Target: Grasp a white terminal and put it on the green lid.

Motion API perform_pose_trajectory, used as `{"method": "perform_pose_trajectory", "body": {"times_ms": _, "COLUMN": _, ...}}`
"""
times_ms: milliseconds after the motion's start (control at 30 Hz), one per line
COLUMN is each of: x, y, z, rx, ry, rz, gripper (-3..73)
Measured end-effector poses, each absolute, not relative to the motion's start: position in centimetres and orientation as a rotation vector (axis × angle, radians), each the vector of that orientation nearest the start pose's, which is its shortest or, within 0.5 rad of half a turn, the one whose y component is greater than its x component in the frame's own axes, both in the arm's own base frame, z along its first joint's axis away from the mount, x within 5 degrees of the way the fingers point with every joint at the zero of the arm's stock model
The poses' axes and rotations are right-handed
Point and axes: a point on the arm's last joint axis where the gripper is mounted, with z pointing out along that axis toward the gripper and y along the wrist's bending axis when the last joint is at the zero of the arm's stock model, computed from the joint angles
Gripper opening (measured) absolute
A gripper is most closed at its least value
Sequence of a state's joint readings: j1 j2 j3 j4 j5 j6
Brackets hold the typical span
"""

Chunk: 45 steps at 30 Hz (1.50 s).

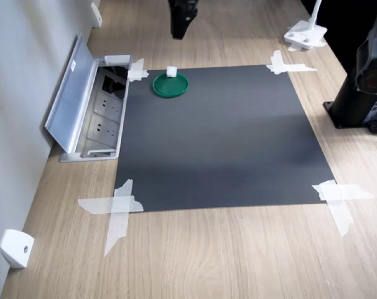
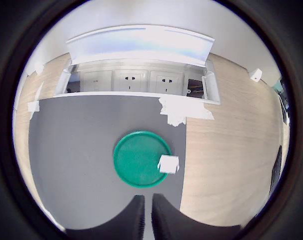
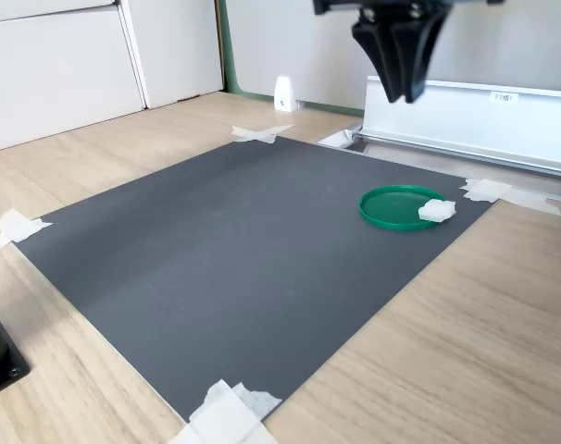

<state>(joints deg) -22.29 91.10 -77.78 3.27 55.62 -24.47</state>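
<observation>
Terminal: the white terminal (image 2: pixel 168 164) is sitting on the rim of the green lid (image 2: pixel 139 160), at about 4 o'clock on the disc in the wrist view, partly overhanging the edge.
Terminal axis: it is reading as roughly cubic; I am seeing no clear long axis.
Lid: it is lying flat on the dark mat (image 1: pixel 219 137), near the mat corner by the taped cross (image 1: pixel 137 70) and the open socket box (image 1: pixel 101 115).
Jaws: my gripper (image 2: pixel 148 217) is hanging above the lid with nothing between the fingers; they are showing only a thin slit, near closed.
Bearing: from my fingertips the terminal is lying toward 1 o'clock in the wrist view, apart from them.
Judgement: placement is looking done, though seated marginally; a nudge could tip it off.
</observation>
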Motion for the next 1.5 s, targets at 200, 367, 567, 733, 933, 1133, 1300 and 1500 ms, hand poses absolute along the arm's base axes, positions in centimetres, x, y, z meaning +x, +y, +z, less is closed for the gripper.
{"method": "perform_pose_trajectory", "body": {"times_ms": 200, "x": 26.1, "y": -9.8, "z": 33.8, "rx": 0.219, "ry": 2.419, "rz": -0.144, "gripper": -0.5}}
{"method": "perform_pose_trajectory", "body": {"times_ms": 367, "x": 20.8, "y": -7.7, "z": 35.2, "rx": 0.287, "ry": 2.157, "rz": -0.173, "gripper": -0.5}}
{"method": "perform_pose_trajectory", "body": {"times_ms": 567, "x": 15.5, "y": -5.5, "z": 35.6, "rx": 0.284, "ry": 1.959, "rz": -0.195, "gripper": -0.5}}
{"method": "perform_pose_trajectory", "body": {"times_ms": 733, "x": 12.9, "y": -4.3, "z": 33.9, "rx": 0.291, "ry": 1.921, "rz": -0.175, "gripper": -0.7}}
{"method": "perform_pose_trajectory", "body": {"times_ms": 933, "x": 10.0, "y": -2.8, "z": 30.0, "rx": 0.271, "ry": 1.873, "rz": -0.151, "gripper": -0.7}}
{"method": "perform_pose_trajectory", "body": {"times_ms": 1133, "x": 7.5, "y": -0.5, "z": 26.6, "rx": 0.036, "ry": 1.807, "rz": -0.085, "gripper": -0.7}}
{"method": "perform_pose_trajectory", "body": {"times_ms": 1300, "x": 6.3, "y": 0.3, "z": 23.7, "rx": -0.045, "ry": 1.791, "rz": -0.021, "gripper": -0.7}}
{"method": "perform_pose_trajectory", "body": {"times_ms": 1500, "x": 5.5, "y": 0.2, "z": 21.7, "rx": -0.048, "ry": 1.657, "rz": -0.061, "gripper": -0.7}}
